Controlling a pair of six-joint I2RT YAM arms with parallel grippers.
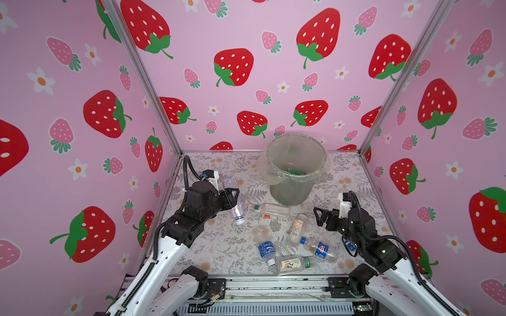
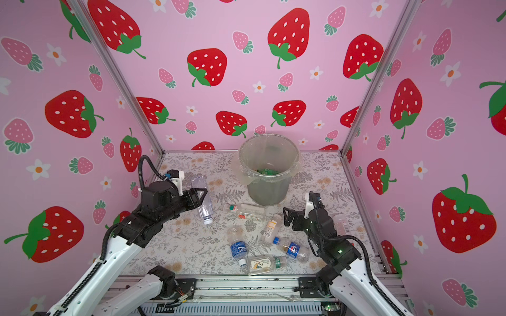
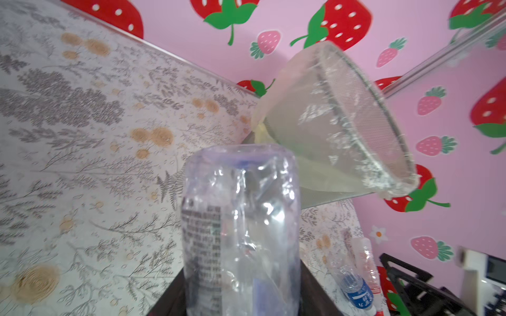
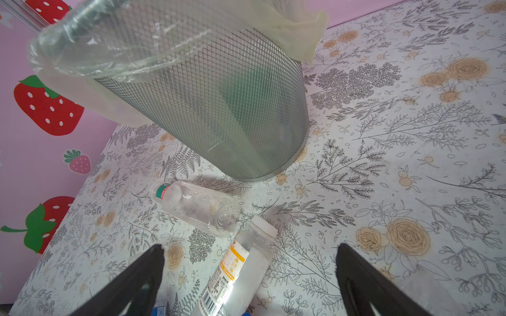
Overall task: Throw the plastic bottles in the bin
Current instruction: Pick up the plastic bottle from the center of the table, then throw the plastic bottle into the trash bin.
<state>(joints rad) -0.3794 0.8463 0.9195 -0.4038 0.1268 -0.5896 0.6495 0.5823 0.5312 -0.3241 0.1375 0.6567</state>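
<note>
Floral table [image 1: 208,246]; left claw [image 1: 234,197] mostly behind its clear bottle [image 3: 241,232]

Floral-print tablecloth [image 1: 219,246] lies flat; pink strawberry-patterned walls [image 1: 246,82] enclose it on 3 sides; metal rail [image 1: 273,284] along front.

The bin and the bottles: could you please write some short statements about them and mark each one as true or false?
1. The left claw is shut on a clear bottle. True.
2. The right claw holds a bottle. False: it is open and empty.
3. The bin lies on its side. False: it stands upright on the table.
4. A green thing lies inside the bin. True.
5. No bottle lies on the table. False: several bottles lie there, in front of the bin.
</note>
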